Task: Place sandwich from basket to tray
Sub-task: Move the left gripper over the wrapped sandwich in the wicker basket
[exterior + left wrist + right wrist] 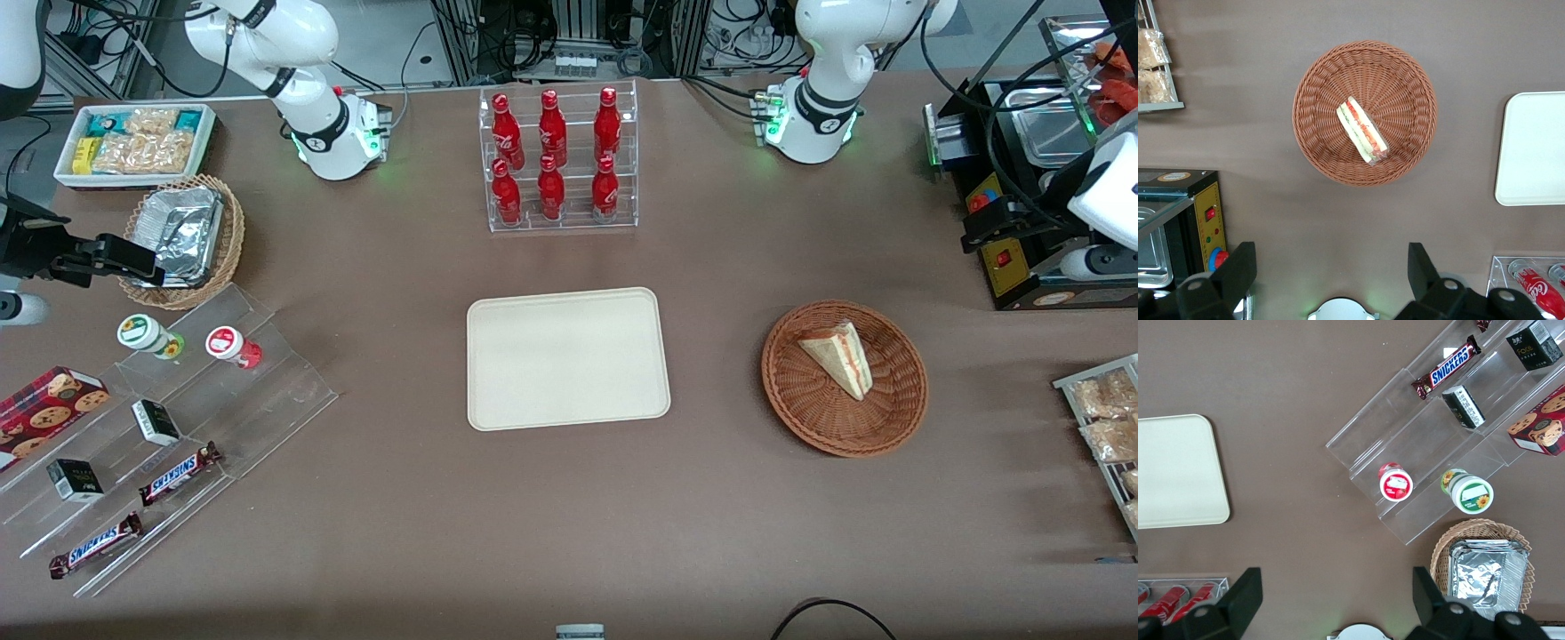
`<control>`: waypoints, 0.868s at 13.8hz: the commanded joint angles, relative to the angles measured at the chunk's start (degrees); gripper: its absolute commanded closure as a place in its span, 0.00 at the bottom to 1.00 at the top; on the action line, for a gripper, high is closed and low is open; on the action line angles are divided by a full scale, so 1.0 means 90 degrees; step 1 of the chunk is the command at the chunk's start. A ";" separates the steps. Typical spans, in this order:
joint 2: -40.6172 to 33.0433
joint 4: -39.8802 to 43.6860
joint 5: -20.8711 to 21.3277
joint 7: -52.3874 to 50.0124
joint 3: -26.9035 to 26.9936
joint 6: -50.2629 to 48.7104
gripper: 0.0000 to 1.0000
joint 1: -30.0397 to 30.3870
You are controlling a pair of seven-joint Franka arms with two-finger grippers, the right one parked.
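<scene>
Six red bottles [556, 156] stood in a clear acrylic rack [562, 160] farther from the front camera than the table's middle. Toward the parked arm's end, a light wicker basket [187, 242] held crumpled foil trays [182, 233], near a white bin of snack packets [135, 142]. Two Snickers bars [180, 473] lay on clear stepped shelves [169, 436] beside two small lidded cups [233, 346].

"SNICKERS" on two chocolate bars [180, 473], end effector [1331, 280] unlabelled
</scene>
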 commanded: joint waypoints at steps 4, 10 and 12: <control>0.0004 -0.0017 -0.0104 0.0134 0.0039 0.0052 0.00 -0.0008; 0.0219 -0.0504 -0.0104 0.0046 -0.0097 0.0071 0.00 -0.0134; 0.0239 -0.0787 -0.0104 0.0036 -0.0107 0.0295 0.00 -0.0212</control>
